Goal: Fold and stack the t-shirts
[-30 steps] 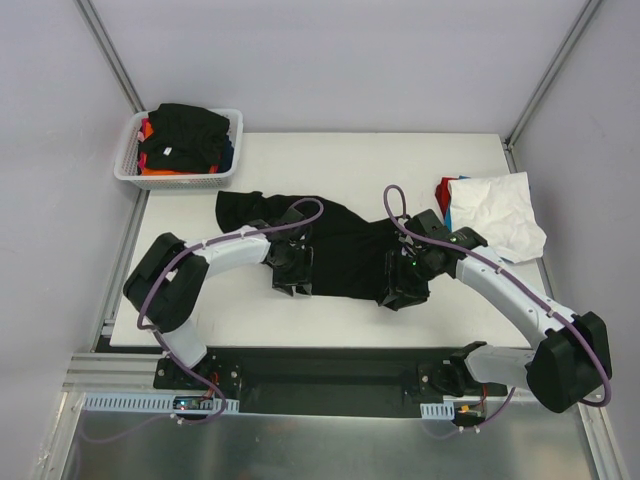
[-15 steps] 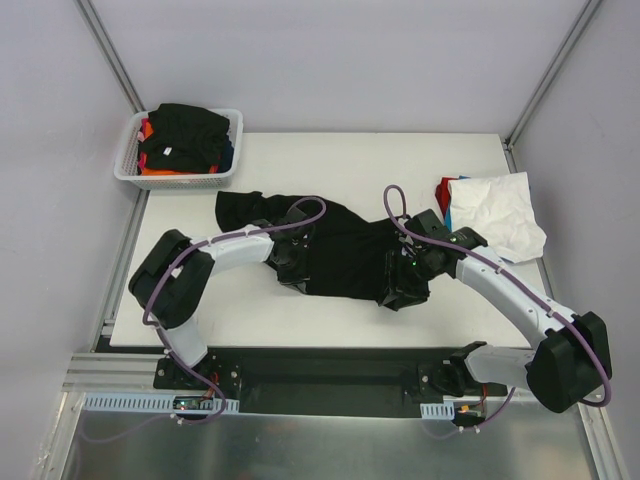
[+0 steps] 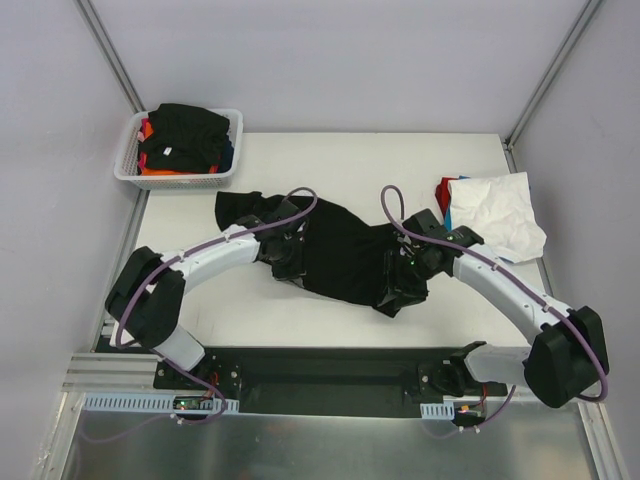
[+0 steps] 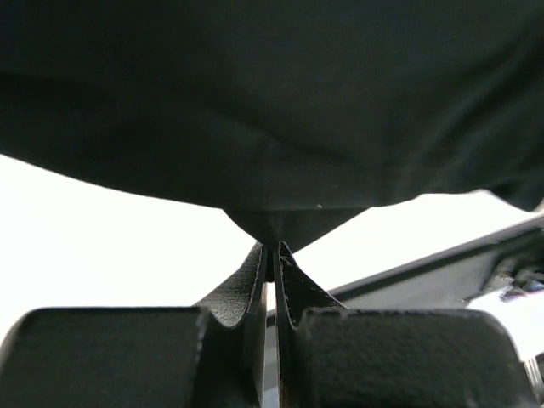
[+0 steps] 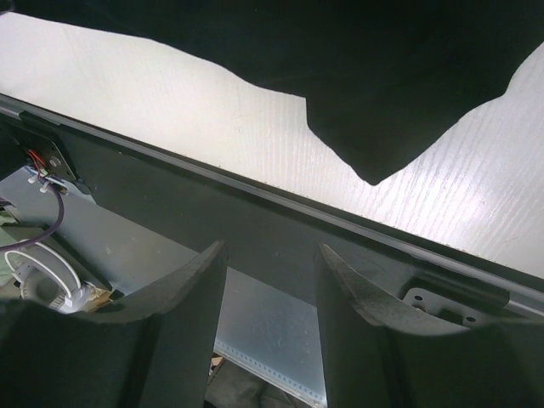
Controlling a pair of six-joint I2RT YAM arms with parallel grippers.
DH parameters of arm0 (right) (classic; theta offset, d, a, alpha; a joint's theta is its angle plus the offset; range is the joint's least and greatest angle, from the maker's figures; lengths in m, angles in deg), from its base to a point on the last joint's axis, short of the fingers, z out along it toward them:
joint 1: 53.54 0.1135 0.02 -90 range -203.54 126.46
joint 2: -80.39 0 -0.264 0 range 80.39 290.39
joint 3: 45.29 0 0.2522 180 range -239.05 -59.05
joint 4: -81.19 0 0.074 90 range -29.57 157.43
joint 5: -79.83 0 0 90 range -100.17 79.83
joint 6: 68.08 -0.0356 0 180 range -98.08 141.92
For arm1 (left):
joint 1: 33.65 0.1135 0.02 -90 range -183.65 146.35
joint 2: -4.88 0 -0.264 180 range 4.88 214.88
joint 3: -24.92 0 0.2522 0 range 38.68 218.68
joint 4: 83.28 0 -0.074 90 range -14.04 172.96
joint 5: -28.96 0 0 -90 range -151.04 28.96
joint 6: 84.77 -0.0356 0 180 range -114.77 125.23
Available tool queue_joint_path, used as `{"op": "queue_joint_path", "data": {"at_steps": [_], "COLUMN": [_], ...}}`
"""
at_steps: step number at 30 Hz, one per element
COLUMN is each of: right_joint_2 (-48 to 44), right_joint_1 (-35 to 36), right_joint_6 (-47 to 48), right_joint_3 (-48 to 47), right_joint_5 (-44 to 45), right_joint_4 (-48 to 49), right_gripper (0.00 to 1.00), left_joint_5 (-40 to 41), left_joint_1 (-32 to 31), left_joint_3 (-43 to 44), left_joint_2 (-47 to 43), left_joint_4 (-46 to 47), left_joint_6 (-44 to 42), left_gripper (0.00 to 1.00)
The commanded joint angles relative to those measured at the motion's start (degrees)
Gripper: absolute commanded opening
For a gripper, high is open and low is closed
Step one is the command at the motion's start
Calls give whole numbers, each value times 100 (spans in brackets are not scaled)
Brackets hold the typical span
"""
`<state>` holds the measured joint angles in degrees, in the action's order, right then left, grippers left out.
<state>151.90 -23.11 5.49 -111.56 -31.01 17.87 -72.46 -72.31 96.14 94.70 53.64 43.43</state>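
A large black t-shirt (image 3: 340,250) lies spread across the middle of the table. My left gripper (image 3: 289,264) is at its near left edge, shut on a small pinch of the black cloth (image 4: 274,229), which hangs as a dark sheet across the left wrist view. My right gripper (image 3: 400,292) hovers over the shirt's near right part, its fingers (image 5: 191,280) open with nothing between them. A pointed corner of the black t-shirt (image 5: 374,127) lies on the table ahead of them. A white t-shirt (image 3: 497,215) lies crumpled at the right edge, over red and blue cloth (image 3: 446,190).
A white mesh basket (image 3: 127,168) at the back left holds black, orange, red and blue shirts. The table's near edge and a dark rail (image 5: 280,229) run on the near side of my right gripper. Metal frame posts (image 3: 112,60) stand at both back corners.
My left gripper has shut on the black t-shirt's near left edge and lifted it a little. The right arm has hardly moved.
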Motion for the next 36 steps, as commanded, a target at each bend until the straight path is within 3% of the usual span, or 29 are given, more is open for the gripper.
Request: {"op": "queue_joint_path", "data": {"at_steps": [1,10,14,23,28,36], "right_joint_2": [83,127,171,311,338,364], "right_joint_1": [41,33,41,129,164,261], "right_joint_6": [43,43,17,-1,16,17], "right_joint_3": [-119,-31,30,48,57,57], "right_joint_5": [-43,-25,-34,-8,36,98], "right_joint_4": [87,157,236,421,421,412], "right_gripper": [48,48,49,48,48,48], "left_joint_5": [35,-159,-45,-106,-159,-194], "left_joint_1": [-46,-54,-55,-168,-274,-397], "left_joint_3": [653,1022,1583,2489,2491,1753], "left_joint_2": [-298,-764,-835,-1142,-1466,-2231], "left_joint_4": [-591,-1347,-2092,-2824,-3272,-3607], "left_joint_6": [-40,-31,-163,48,109,267], "left_gripper": [0,0,0,0,0,0]}}
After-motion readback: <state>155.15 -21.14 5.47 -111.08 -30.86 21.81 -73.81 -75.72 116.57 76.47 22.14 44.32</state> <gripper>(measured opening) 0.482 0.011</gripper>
